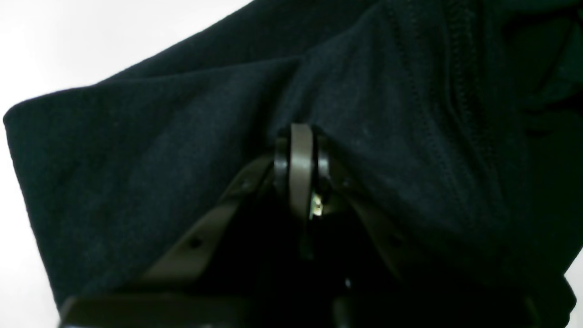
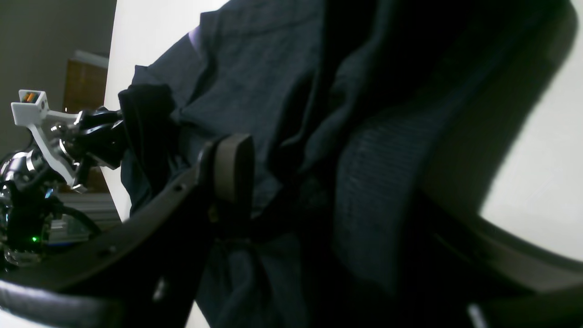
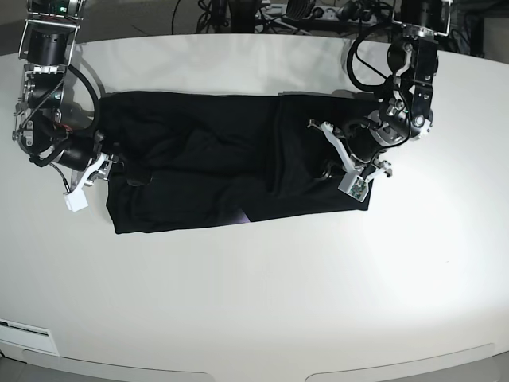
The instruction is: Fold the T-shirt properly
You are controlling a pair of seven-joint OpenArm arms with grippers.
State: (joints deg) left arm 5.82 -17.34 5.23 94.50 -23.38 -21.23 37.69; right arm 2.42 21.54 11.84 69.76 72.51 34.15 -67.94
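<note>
— What does the left wrist camera give you?

— The left gripper has its jaws pressed tight together with the black T-shirt lying smooth beneath them, so I can't tell whether it's pinched on cloth. A folded edge runs along the upper left, with bright white table beyond it.

— And the right wrist view?

— The right gripper stands wide, one pad on the left, the other finger low on the right, and folds of the T-shirt lie between them. I can't tell whether it truly holds the cloth. Bare table shows on the right.

— From the base camera?

— The T-shirt lies as a wide dark band across the table's far half, a tiny purple speck at its near hem. The left gripper sits on the band's right end, the right gripper at its left end. There's open white table all along the near side.
</note>
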